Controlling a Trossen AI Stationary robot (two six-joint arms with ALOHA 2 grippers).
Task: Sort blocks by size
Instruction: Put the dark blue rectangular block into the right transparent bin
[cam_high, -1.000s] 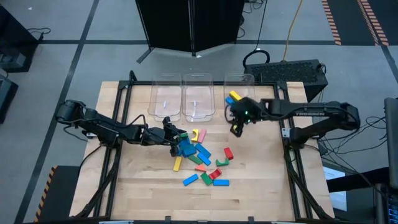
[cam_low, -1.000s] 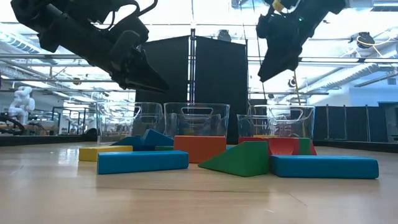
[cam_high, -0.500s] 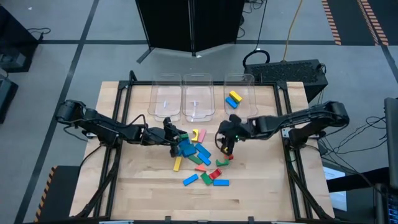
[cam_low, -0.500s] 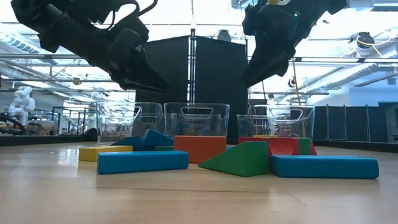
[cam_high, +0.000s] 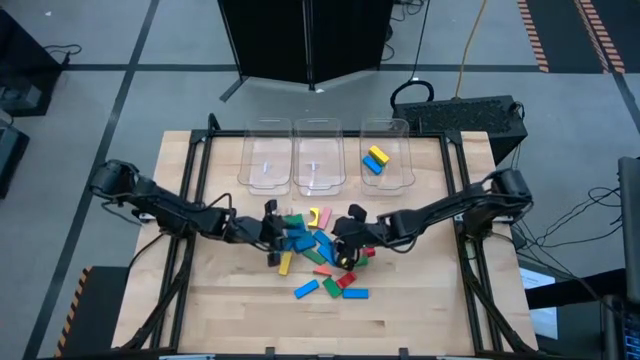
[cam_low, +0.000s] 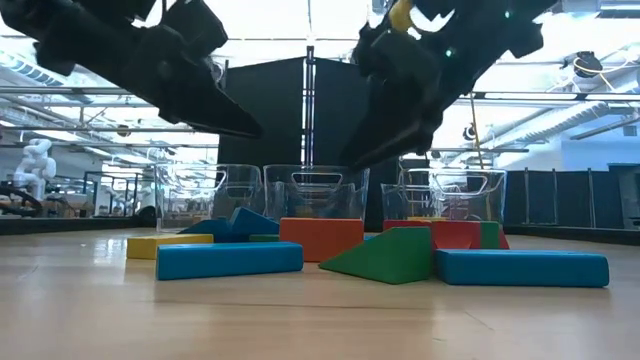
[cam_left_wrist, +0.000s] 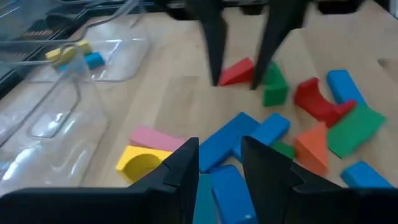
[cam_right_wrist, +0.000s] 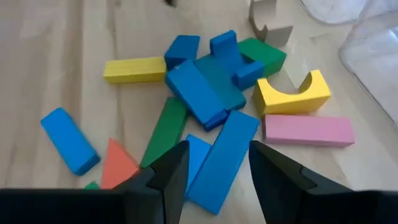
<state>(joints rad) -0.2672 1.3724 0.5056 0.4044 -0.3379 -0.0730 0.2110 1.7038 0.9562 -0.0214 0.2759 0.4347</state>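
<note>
Blocks (cam_high: 318, 255) lie heaped at the table's middle, both grippers over the pile.

The right gripper (cam_right_wrist: 214, 177) hangs low with its fingers apart and empty, straddling a long blue block (cam_right_wrist: 222, 158), likely lined up for a pick. The left gripper (cam_left_wrist: 219, 165) waits beside, fingers parted, empty. Two blocks already rest in the right bin (cam_high: 400, 170); the other bins (cam_high: 292, 160) hold none.

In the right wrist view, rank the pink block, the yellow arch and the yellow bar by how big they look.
1. Pink block, the longest.
2. Yellow arch and yellow bar look close: the arch is bulkier, the bar thinner. The bar lies farther from the camera, so I would not rank those two.
</note>
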